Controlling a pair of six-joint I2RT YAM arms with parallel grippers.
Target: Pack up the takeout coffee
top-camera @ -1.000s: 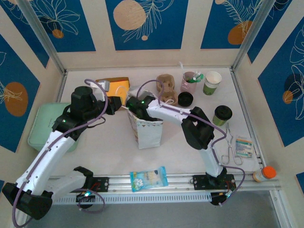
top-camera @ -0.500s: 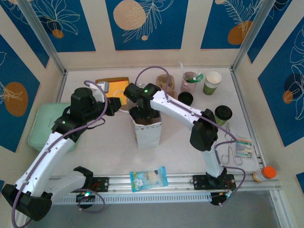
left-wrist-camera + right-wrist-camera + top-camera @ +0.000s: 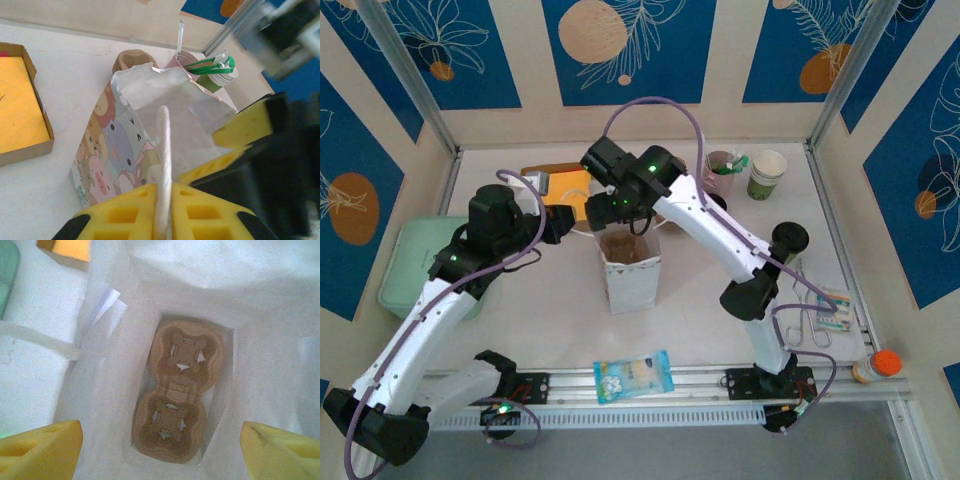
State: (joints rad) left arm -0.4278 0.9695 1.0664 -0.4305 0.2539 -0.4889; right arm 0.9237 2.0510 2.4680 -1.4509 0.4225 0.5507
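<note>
- White tabletop (image 3: 540,310), matt and lightly scuffed, with a metal rail (image 3: 720,381) along its near edge.
- Cream walls enclose it on three sides. They carry blue panels (image 3: 620,50) drawn with pale leaves and tan or orange discs, and slanted aluminium posts (image 3: 410,75) stand in the far corners.
- The bag (image 3: 628,268) stands upright at the table's centre with its mouth open. In the left wrist view its outside is printed with cartoon animals.
- A carrier (image 3: 177,390) of brown pulp lies flat on the bag's floor with both its wells empty.
- The cup (image 3: 766,176), with green sides and a white rim, stands on the table at 2 o'clock from the bag, well apart from it and just beside a pink cup (image 3: 719,175).
- The left gripper (image 3: 162,200) sits at 10 o'clock from the bag. Its yellow foam pads are pressed together on the bag's white handle (image 3: 164,150), which is slack.
- The right gripper (image 3: 160,432) hangs over the bag's mouth on the 12 o'clock side, its pads spread wide with nothing between them.
- An orange box (image 3: 565,185) sits at 11 o'clock from the bag.
- A pale green bin (image 3: 405,265) sits at 9 o'clock, at the table's left edge.
- A blue snack packet (image 3: 633,375) lies at 6 o'clock, on the rail.
- A dark lidded cup (image 3: 788,238) stands at 3 o'clock.
- Metal tongs (image 3: 808,322) and some small packets (image 3: 835,306) lie at 4 o'clock.
- An orange-capped bottle (image 3: 876,366) lies beyond them, near the right corner.
</note>
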